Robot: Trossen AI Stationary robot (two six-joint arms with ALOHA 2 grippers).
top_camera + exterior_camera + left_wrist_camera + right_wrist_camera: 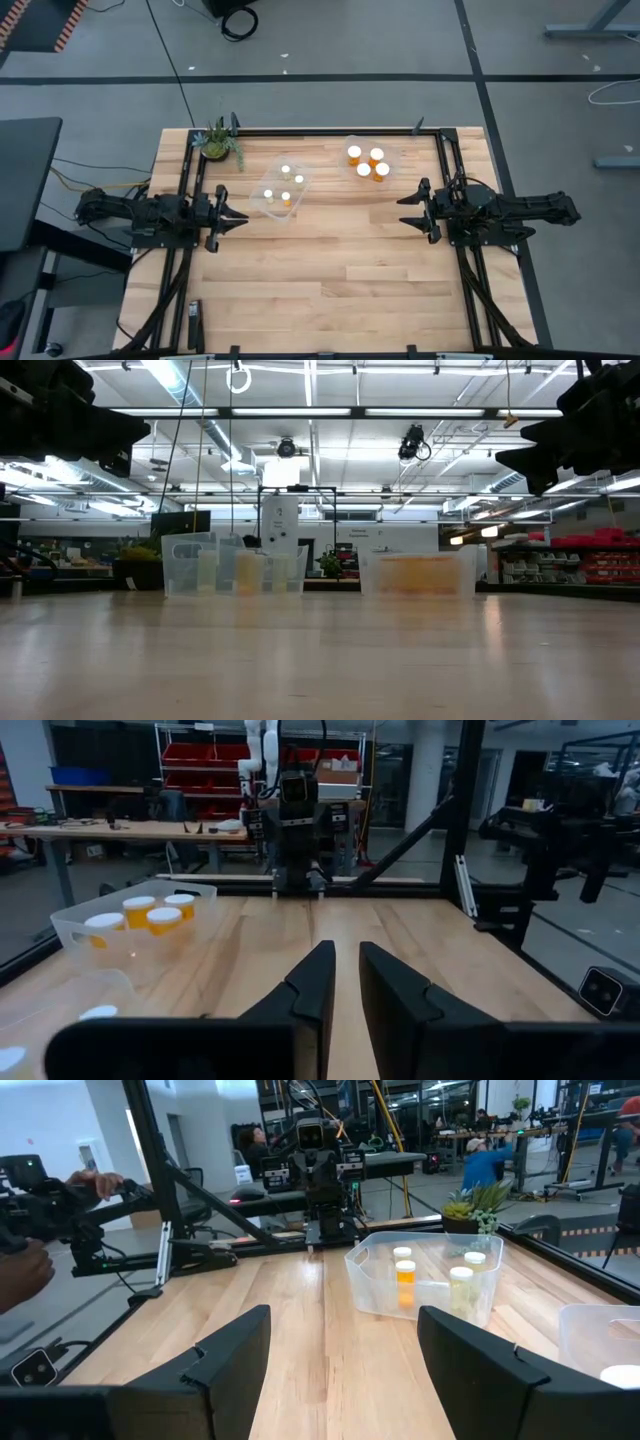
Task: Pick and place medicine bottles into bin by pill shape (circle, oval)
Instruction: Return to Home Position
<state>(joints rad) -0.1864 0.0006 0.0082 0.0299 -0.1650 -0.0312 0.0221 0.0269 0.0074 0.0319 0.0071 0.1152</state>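
Apparently finished: my left gripper (342, 982) stands nearly closed and empty, my right gripper (345, 1342) wide and empty. Beyond my fingers, all medicine bottles (367, 162) sit in the two bins (281, 190); none remain loose.

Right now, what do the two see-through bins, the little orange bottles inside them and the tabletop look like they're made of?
The two clear rectangular bins look like thin translucent plastic: their contents show through the walls. The small orange-amber bottles seem to be tinted, see-through plastic with opaque white caps, probably plastic too. The pale tabletop looks like wooden planks with a smooth, faintly glossy finish: seams and grain show.
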